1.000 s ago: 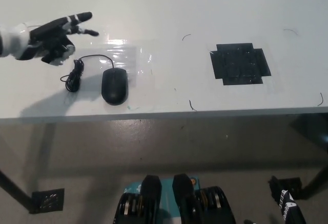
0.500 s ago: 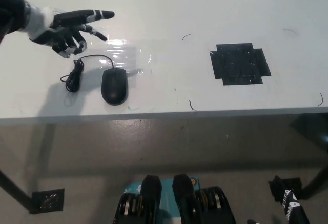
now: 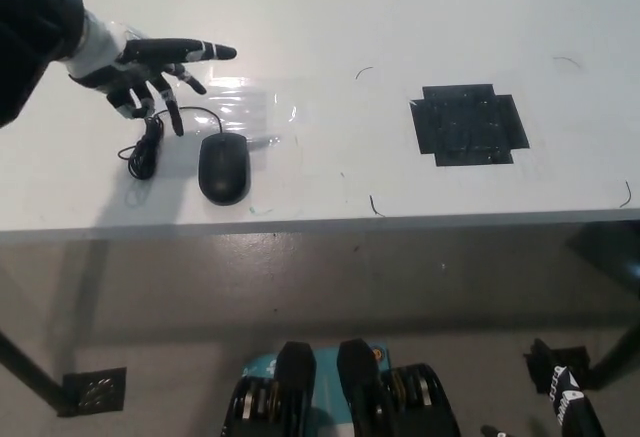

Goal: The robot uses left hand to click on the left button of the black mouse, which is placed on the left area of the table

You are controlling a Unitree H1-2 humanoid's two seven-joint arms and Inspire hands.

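A black mouse (image 3: 223,168) lies on the left part of the white table (image 3: 330,17), near the front edge, its cable (image 3: 147,145) coiled to its left. My left hand (image 3: 150,69) hovers above and behind the mouse, up and to the left of it. The fingers are spread apart and point right and down, holding nothing. They do not touch the mouse. My right hand (image 3: 565,407) shows only partly at the bottom right, below the table.
A black taped square (image 3: 468,124) lies on the table's right half. A clear film patch (image 3: 250,107) covers the surface behind the mouse. The table's front edge (image 3: 320,223) runs across the picture, with a table leg (image 3: 30,372) and floor below.
My left hand has moved rightward and forward over the table, closer to the mouse, and its fingers have spread and dipped downward. The mouse has not moved.
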